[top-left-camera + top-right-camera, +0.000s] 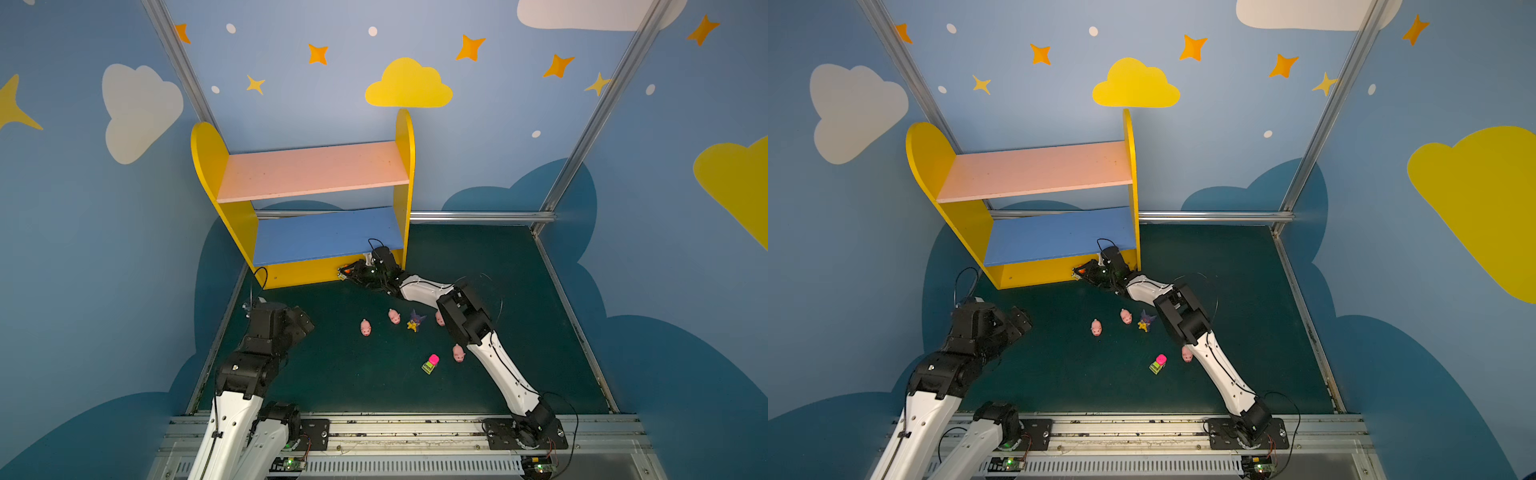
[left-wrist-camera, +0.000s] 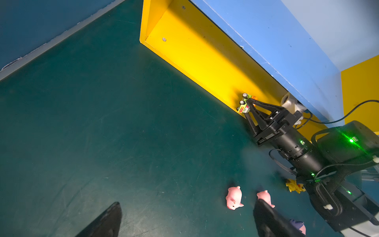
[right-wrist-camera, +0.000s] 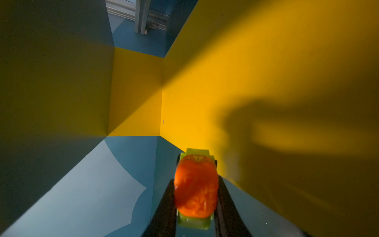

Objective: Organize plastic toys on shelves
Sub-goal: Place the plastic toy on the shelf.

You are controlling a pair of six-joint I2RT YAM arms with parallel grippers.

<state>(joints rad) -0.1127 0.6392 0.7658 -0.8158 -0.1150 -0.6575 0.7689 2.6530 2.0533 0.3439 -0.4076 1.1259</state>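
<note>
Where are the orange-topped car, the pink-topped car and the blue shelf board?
orange-topped car (image 3: pixel 195 184), right wrist view, on its orange top.
pink-topped car (image 1: pixel 433 358), in a top view, on its pink top.
blue shelf board (image 1: pixel 328 237), in a top view, on its bare upper face.

We see a dark green table top (image 1: pixel 332 386). The yellow shelf unit (image 1: pixel 212 166) stands at its back. Before it lie one pig (image 1: pixel 365 327), a second pig (image 1: pixel 394 316), a third pig (image 1: pixel 458 353), a half-hidden fourth pig (image 1: pixel 439 318), a yellow figure (image 1: pixel 415 321) and a green car (image 1: pixel 431 364).

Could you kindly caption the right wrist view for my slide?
Right gripper grips the orange-topped green car at the shelves' yellow base.
</note>
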